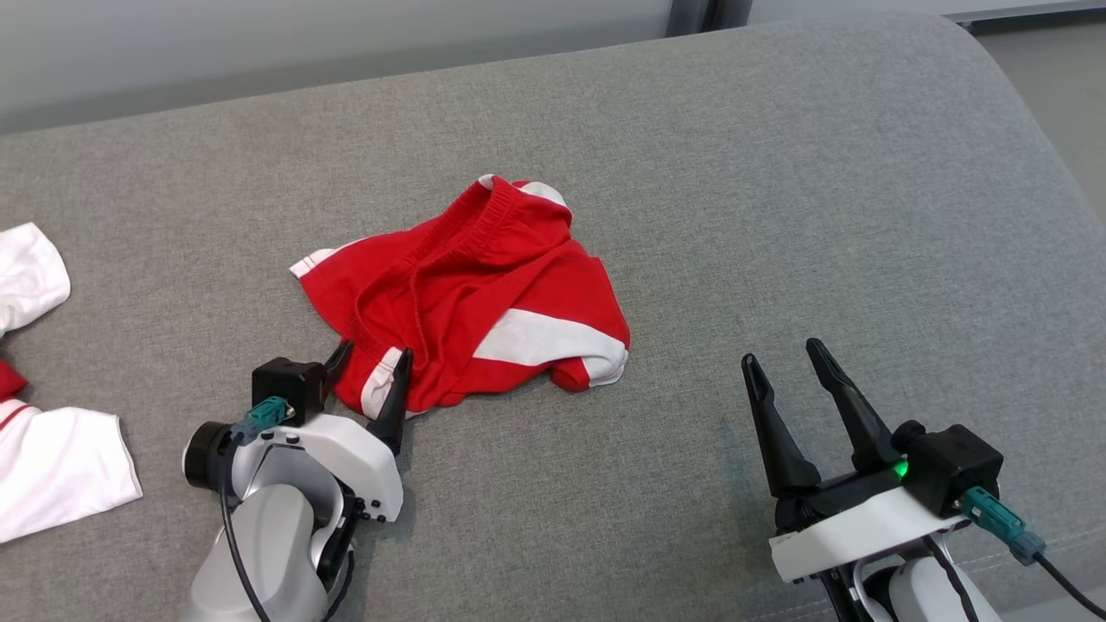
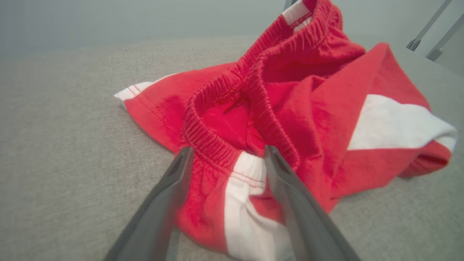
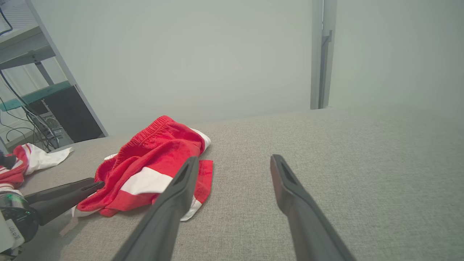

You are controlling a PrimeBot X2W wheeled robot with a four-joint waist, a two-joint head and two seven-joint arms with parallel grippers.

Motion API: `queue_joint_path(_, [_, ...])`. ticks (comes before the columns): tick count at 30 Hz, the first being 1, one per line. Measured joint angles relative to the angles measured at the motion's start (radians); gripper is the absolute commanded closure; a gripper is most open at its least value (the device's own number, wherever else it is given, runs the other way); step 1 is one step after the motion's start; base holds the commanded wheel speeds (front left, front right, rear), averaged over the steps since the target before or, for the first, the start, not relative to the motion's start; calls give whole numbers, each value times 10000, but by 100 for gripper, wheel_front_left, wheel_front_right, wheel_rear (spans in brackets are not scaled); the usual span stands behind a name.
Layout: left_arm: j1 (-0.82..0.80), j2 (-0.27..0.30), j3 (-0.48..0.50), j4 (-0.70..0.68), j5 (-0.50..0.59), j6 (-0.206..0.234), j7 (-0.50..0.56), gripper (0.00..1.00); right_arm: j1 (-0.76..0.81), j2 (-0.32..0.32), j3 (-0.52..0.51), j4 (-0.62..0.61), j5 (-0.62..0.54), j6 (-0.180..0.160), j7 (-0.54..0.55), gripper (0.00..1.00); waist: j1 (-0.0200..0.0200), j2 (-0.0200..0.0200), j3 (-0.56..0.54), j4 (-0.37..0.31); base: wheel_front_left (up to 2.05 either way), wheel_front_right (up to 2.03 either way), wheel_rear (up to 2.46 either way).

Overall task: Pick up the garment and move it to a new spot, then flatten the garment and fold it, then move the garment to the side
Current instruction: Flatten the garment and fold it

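Left end effector open, astride edge of red shorts.

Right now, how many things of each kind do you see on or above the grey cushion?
Red shorts: 1
White-and-red clothing pile, cut off at the picture's edge: 1
Grippers, the left gripper and the right gripper: 2
Total: 4

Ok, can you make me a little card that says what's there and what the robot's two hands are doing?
garment: red shorts with white stripes, crumpled, not folded
lying on: grey cushion
left jaws: open, tips either side of the shorts' near edge
right jaws: open, above bare cushion, apart from the shorts
also there: white clothes at the far left
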Motion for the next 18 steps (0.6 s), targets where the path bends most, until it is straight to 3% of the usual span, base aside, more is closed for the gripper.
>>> queue_joint_path(2, [0,2,-121,100,-42,0,186,0,0,0,0,-13,2,0,0,0,0,0,-1,19,0,0,0])
queue_joint_path(4, [0,8,-224,151,-84,0,293,12,0,0,2,-23,13,0,0,0,0,0,-3,21,0,0,0])
queue_joint_path(8, [-10,-2,-483,268,-180,0,408,27,-1,0,10,-48,23,0,0,0,1,0,-21,22,0,0,0])
queue_joint_path(10, [-42,10,-585,384,-288,0,410,51,-3,0,21,-50,25,0,0,0,1,0,-25,13,0,0,0])
queue_joint_path(11, [-59,17,-625,447,-362,0,410,51,-5,0,31,-52,25,0,0,0,0,0,-27,6,0,0,0])
queue_joint_path(12, [-84,23,-673,518,-389,0,412,87,-7,0,38,-52,25,0,0,0,0,0,-25,-1,0,0,0])
queue_joint_path(13, [-128,25,-744,604,-393,-2,410,100,-10,0,42,-54,25,0,0,0,1,0,-24,-6,0,0,0])
queue_joint_path(18, [-218,-4,-826,639,-405,31,77,100,-20,-2,-2,-82,17,0,0,0,0,0,-20,52,0,0,0])
